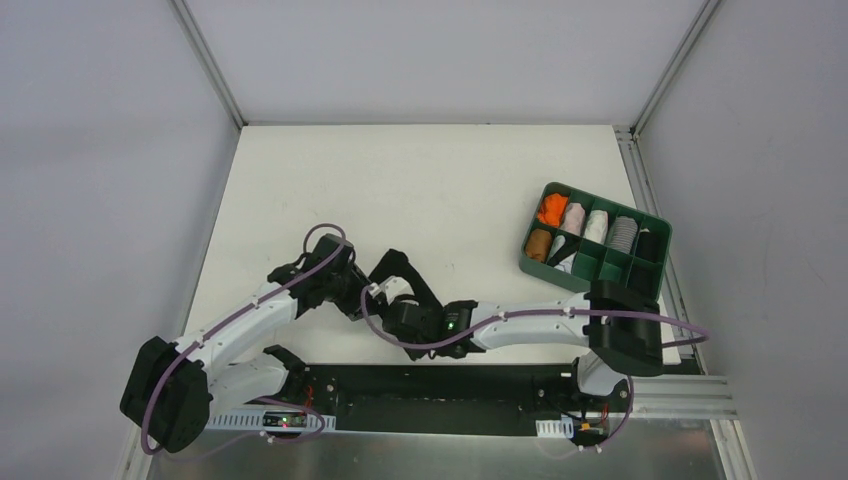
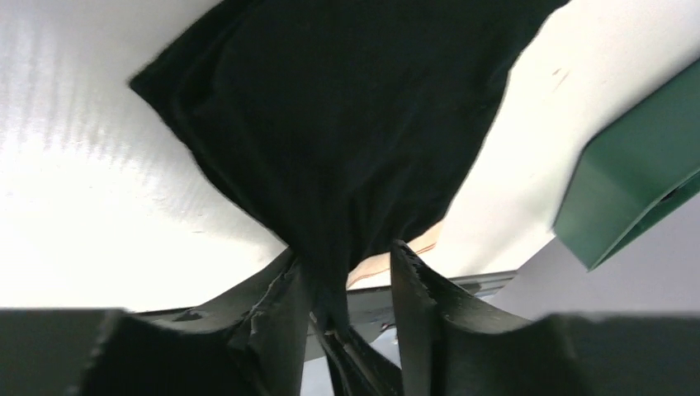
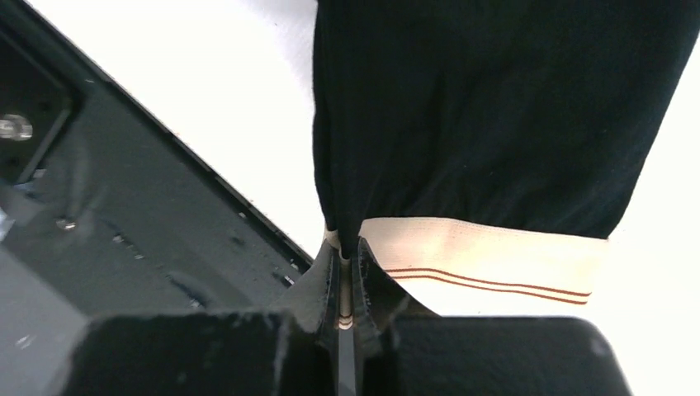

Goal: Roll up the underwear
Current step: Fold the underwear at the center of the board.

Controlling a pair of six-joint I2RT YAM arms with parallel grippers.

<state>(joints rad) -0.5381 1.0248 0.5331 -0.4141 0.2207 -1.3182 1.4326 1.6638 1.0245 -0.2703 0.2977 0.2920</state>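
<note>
The underwear is a black bunch held off the white table between my two grippers, near the front edge. In the right wrist view its black fabric hangs above the beige waistband with two thin brown stripes. My right gripper is shut on the waistband's corner; it also shows in the top view. In the left wrist view the black fabric narrows down between my left gripper's fingers, against the left one. Those jaws stand apart, with a gap beside the cloth. The left gripper sits left of the garment.
A green divided tray at the right holds orange, white, grey, brown and black rolled garments; its corner shows in the left wrist view. The black base rail runs along the near edge, just below the grippers.
</note>
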